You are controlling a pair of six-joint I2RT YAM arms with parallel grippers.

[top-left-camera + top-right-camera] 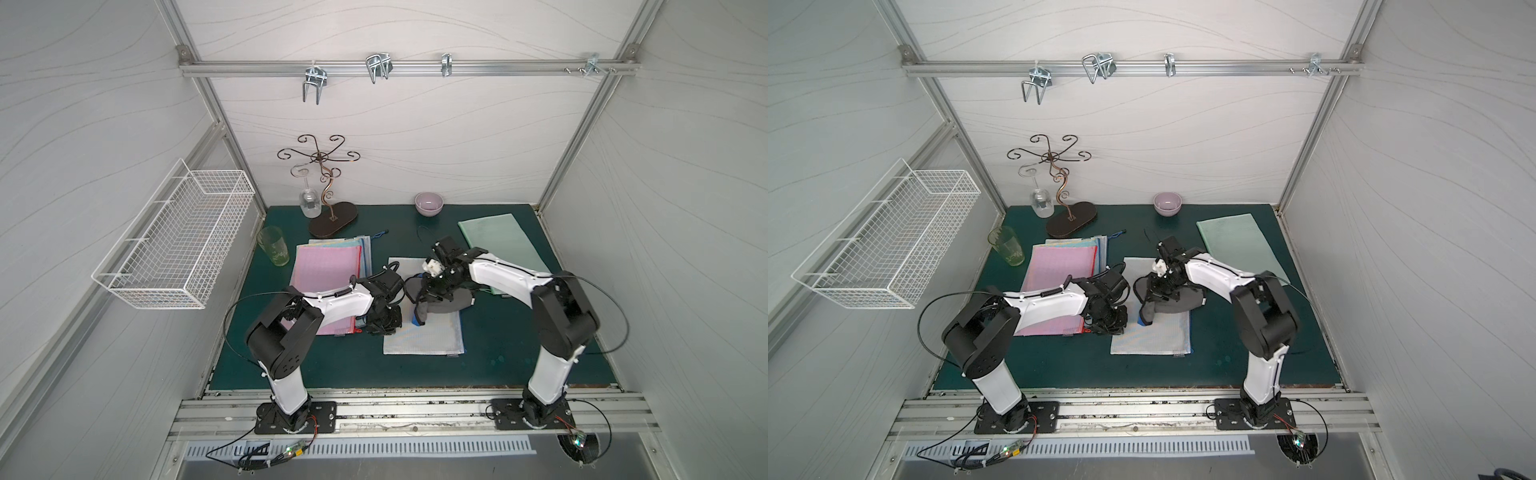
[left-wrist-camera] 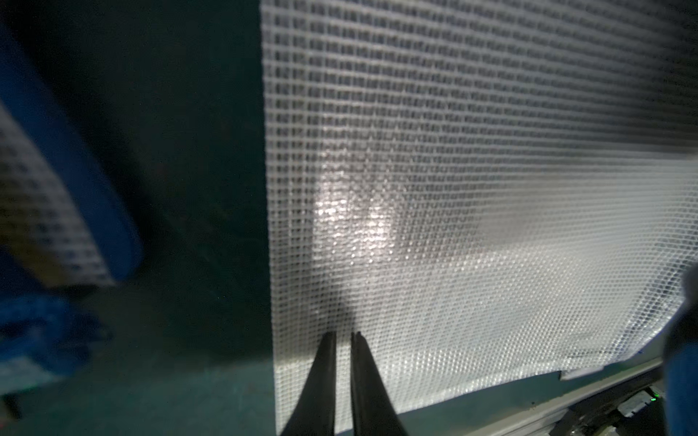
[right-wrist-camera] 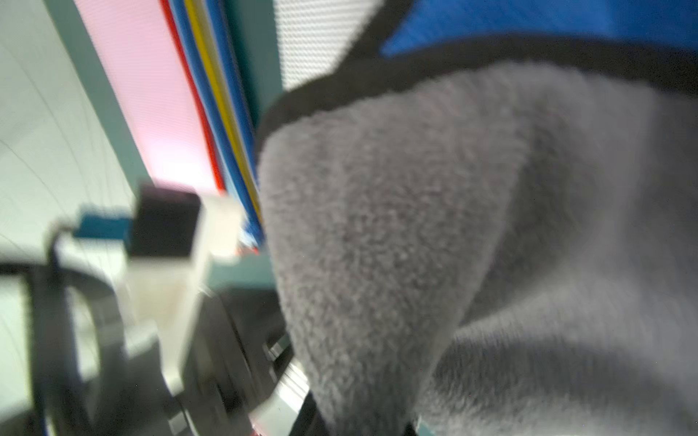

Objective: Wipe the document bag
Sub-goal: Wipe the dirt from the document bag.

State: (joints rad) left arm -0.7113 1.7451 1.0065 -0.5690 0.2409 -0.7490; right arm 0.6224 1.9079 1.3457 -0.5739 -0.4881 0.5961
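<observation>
The right end effector (image 1: 433, 291) was clenched on the grey cloth (image 1: 449, 305), bunched on the white mesh document bag (image 1: 424, 338) lying centrally on the counter (image 1: 324, 361). The left end effector (image 2: 343, 336), clenched empty, pinned the bag's edge; flat strokes away from it would likely wipe best.

Left arm (image 1: 332, 302) extends from lower left toward frame centre, wrist pitched down. Left tool (image 2: 343, 336) points downward, jaws almost touching with a thin slit between. Right arm (image 1: 509, 277) bends in from the right. Right tool (image 1: 432, 291) is closed and points downward near centre.
</observation>
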